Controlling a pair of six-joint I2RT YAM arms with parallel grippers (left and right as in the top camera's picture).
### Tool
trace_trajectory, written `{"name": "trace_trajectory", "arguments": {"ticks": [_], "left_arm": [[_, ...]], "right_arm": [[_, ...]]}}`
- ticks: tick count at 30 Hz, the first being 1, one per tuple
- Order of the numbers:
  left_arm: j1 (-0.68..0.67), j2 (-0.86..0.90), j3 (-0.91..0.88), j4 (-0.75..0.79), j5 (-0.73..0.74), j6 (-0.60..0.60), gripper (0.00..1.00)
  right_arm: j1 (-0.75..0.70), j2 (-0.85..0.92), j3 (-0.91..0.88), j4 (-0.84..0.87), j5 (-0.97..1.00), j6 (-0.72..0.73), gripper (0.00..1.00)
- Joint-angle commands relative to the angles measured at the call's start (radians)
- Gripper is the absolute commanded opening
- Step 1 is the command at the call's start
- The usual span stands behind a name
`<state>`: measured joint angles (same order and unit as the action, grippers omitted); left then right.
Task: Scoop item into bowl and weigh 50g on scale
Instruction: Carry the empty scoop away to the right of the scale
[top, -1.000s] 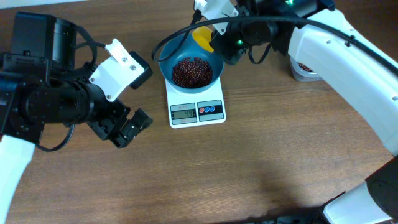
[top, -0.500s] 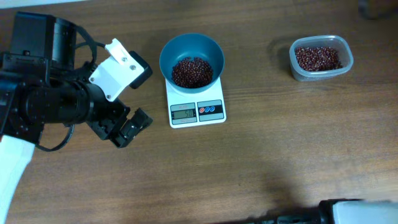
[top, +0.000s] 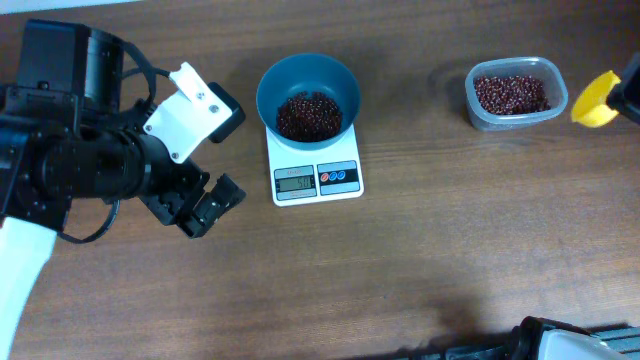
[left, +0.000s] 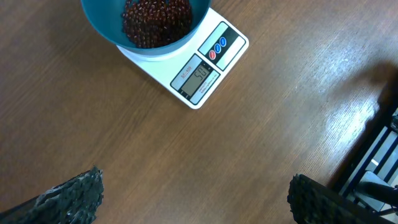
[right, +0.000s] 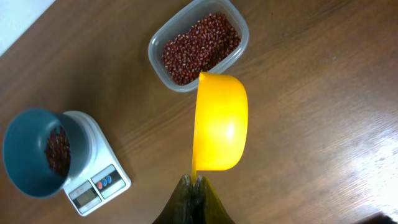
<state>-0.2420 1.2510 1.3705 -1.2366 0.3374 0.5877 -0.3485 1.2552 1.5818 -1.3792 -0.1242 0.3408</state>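
A: Entry one, the beans (top: 308, 114)?
B: One loose red-brown heap inside the teal bowl (top: 342, 84), upper centre of the overhead frame. The bowl sits on the white scale (top: 350, 182). The scale's display (top: 296, 182) and its red and blue buttons (top: 339, 177) show clear of the bowl on the lower side.

A: Surroundings?
B: One clear tub (top: 478, 112), upper right, well apart from the scale, holding more of the same beans. One yellow scoop (top: 594, 100) at the right edge, just beside the tub. All of it but the scoop, held in the air, is on a brown wooden table (top: 400, 260), and nothing covers the bowl.

A: Grippers?
B: Two. The left gripper (top: 208, 203), at middle left, is near the scale but not touching it. Its jaws are spread wide with only table between them. The right gripper (right: 194, 194), bottom centre of its wrist view, has its jaws pressed together on the scoop's handle.

A: Totals?
B: One bowl, one scale, one tub, one scoop, and two lots of beans.
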Motion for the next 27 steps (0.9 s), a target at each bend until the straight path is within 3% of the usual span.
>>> {"name": "trace_trajectory", "arguments": {"ticks": [1, 6, 10, 15, 18, 19, 22, 26, 27], "left_arm": [[-0.002, -0.003, 0.001, 0.002, 0.014, 0.019, 0.99], [-0.002, -0.003, 0.001, 0.002, 0.014, 0.019, 0.99], [-0.002, -0.003, 0.001, 0.002, 0.014, 0.019, 0.99], [-0.002, -0.003, 0.001, 0.002, 0.014, 0.019, 0.99], [-0.002, -0.003, 0.001, 0.002, 0.014, 0.019, 0.99], [-0.002, -0.003, 0.001, 0.002, 0.014, 0.019, 0.99], [-0.002, -0.003, 0.001, 0.002, 0.014, 0.019, 0.99], [-0.002, -0.003, 0.001, 0.002, 0.014, 0.019, 0.99], [-0.002, -0.003, 0.001, 0.002, 0.014, 0.019, 0.99]], "right_arm": [[-0.005, -0.005, -0.021, 0.040, -0.025, 0.118, 0.04], [-0.005, -0.039, -0.021, 0.040, -0.045, 0.120, 0.04], [-0.005, -0.186, -0.024, 0.025, -0.056, -0.010, 0.04], [-0.005, -0.389, -0.191, 0.096, -0.102, -0.071, 0.04], [-0.005, -0.537, -0.463, 0.275, -0.235, 0.016, 0.04], [-0.005, -0.599, -0.576, 0.414, -0.343, 0.016, 0.04], [-0.005, -0.673, -0.772, 0.624, -0.418, 0.087, 0.04], [-0.005, -0.679, -0.939, 0.906, -0.542, 0.174, 0.04], [-0.005, -0.679, -0.946, 0.912, -0.542, 0.174, 0.04]]}}
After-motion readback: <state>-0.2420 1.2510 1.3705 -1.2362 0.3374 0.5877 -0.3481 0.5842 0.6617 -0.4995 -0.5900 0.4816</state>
